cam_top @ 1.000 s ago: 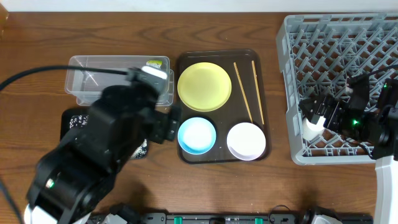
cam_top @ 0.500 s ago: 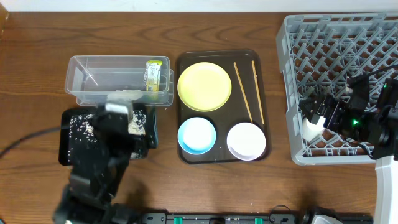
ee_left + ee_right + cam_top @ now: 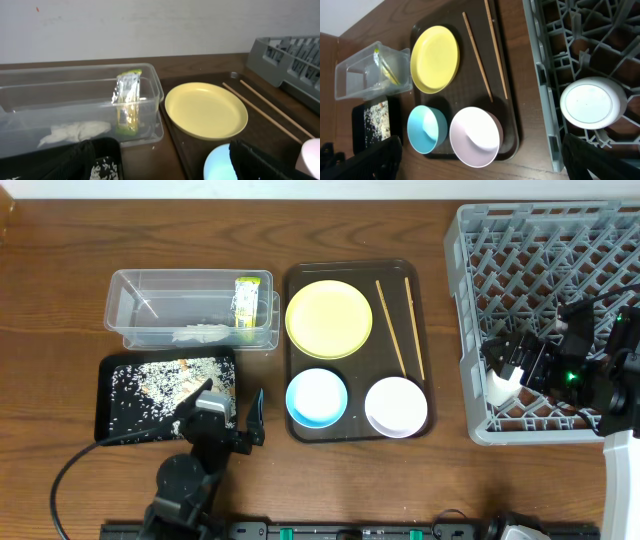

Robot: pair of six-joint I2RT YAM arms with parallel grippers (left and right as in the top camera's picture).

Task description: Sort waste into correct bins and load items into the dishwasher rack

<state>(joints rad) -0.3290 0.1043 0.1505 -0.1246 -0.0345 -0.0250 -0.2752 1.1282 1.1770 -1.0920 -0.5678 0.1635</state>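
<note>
The clear tub holds the green-and-yellow wrapper and crumpled paper; both also show in the left wrist view, the wrapper upright and the paper flat. The black tray holds pale crumbs. The yellow plate, blue bowl, pinkish-white bowl and two chopsticks lie on the brown serving tray. My left gripper is open and empty, low between black tray and blue bowl. My right gripper is open above the grey rack's front left corner.
The brown serving tray sits mid-table between the bins and the rack. A white round dish lies in the rack under my right gripper. Bare wooden table runs along the front. A cable trails from the left arm.
My left arm has pulled back from over the tub and black tray toward the front edge, uncovering the tray of crumbs. The right arm has not moved.
</note>
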